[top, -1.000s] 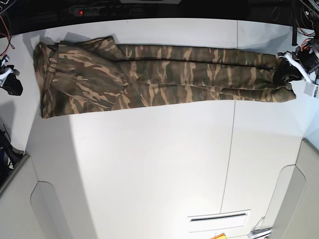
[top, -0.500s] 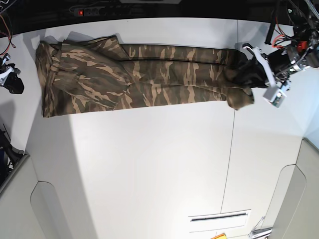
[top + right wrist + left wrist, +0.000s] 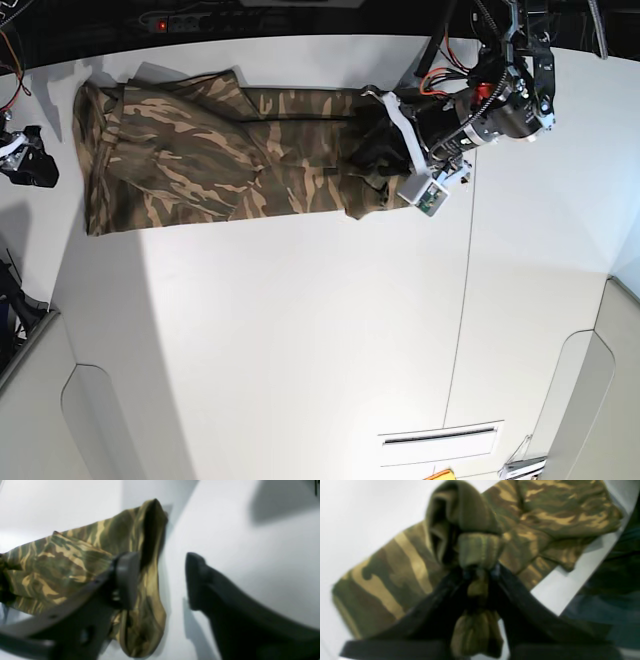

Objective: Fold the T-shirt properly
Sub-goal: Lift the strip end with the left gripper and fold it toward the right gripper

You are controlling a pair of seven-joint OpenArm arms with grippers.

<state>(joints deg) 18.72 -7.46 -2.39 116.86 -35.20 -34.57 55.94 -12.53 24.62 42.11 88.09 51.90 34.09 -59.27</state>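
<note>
The camouflage T-shirt (image 3: 200,160) lies as a long folded band across the far part of the white table (image 3: 300,330). My left gripper (image 3: 378,152) is shut on the shirt's right end and holds it lifted and doubled back over the middle of the band. In the left wrist view the fingertips pinch a bunch of cloth (image 3: 480,555), with the rest of the shirt (image 3: 545,517) lying beyond. My right gripper (image 3: 32,166) is open and empty just off the shirt's left end. In the right wrist view its fingers (image 3: 126,580) stand apart beside the shirt's edge (image 3: 62,562).
A power strip with a red light (image 3: 185,20) lies behind the table's far edge. Cables (image 3: 470,70) hang by the left arm. A seam (image 3: 462,300) runs down the table. A slot (image 3: 440,436) sits near the front right. Grey panels flank the front corners.
My left gripper has carried the shirt's right end leftward, from the table's right edge to above the band's middle, so the band is now shorter. The right gripper has barely moved.
</note>
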